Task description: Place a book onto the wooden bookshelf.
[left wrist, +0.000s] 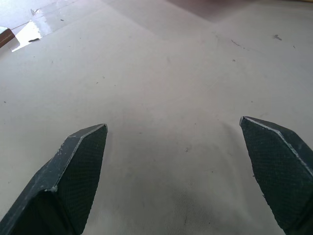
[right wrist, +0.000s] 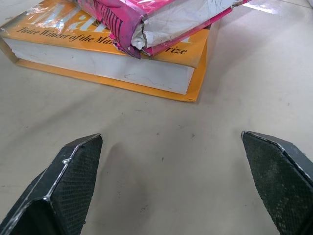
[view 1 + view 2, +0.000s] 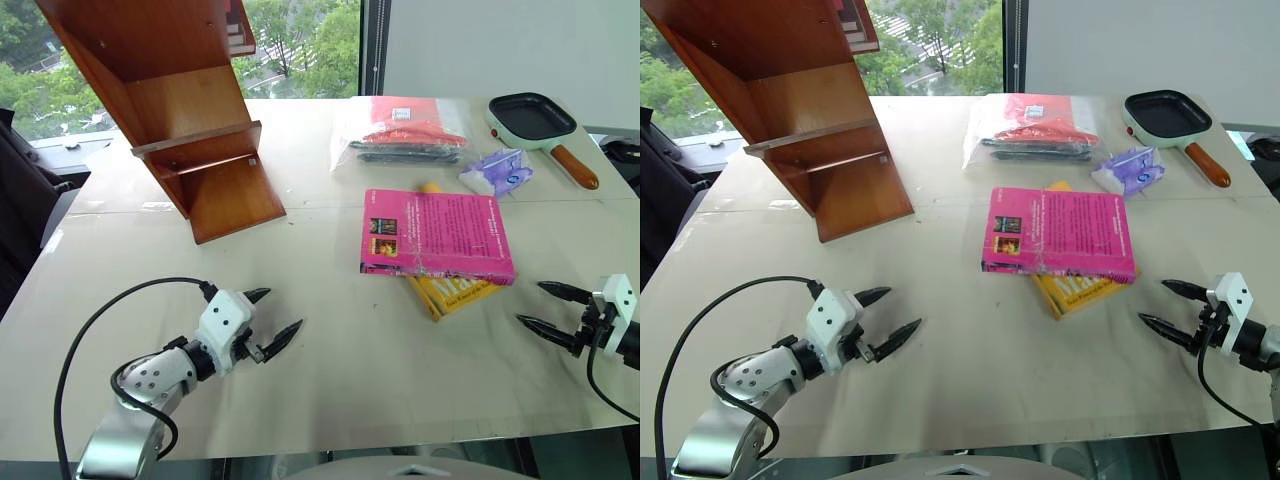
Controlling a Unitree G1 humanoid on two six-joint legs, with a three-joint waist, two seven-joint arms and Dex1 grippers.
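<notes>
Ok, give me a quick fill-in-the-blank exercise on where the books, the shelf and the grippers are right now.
1. The pink book lies on top of a ____ book.
2. The wooden bookshelf stands on the ____.
3. Both the left gripper and the right gripper are ____ and hold nothing.
4. The frying pan has a ____ handle.

Missing words: yellow; table; open; wooden

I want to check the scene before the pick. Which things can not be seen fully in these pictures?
- Wooden bookshelf: its top is cut off by the upper edge of both eye views.
- Yellow book: mostly covered by the pink book lying on it.
- Back-cover text of the pink book: too small to read.
- Contents of the plastic bag: blurred by the wrapping.
</notes>
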